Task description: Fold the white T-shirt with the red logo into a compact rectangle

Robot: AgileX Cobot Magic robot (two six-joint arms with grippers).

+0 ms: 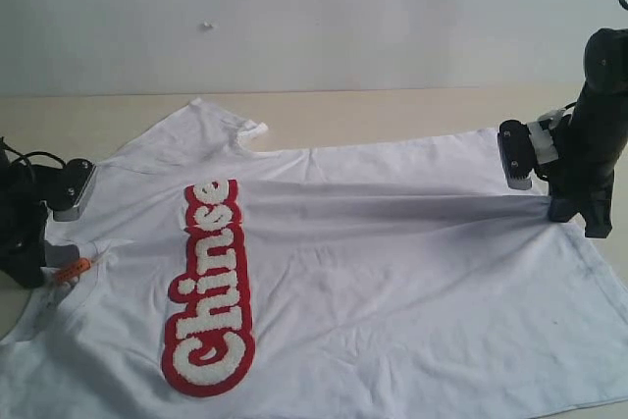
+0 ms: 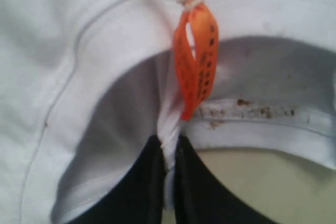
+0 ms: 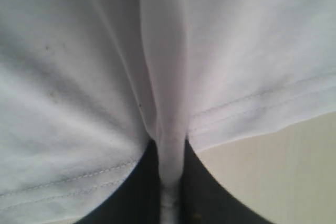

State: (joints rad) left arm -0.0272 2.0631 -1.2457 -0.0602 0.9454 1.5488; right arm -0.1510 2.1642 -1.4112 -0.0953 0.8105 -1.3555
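L gripper (image 2: 169, 148) low at collar (image 2: 252, 129), R gripper (image 3: 171, 153) at hem (image 3: 252, 114); both clamped tight on soft white T-shirt (image 1: 392, 252) folds. Fuzzy red logo (image 1: 208, 291).

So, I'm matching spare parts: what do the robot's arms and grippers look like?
The left arm and right arm are matte black, each carrying a grey boxy module. A black cable loops by the left arm. The left gripper and right gripper have black tapered fingers.
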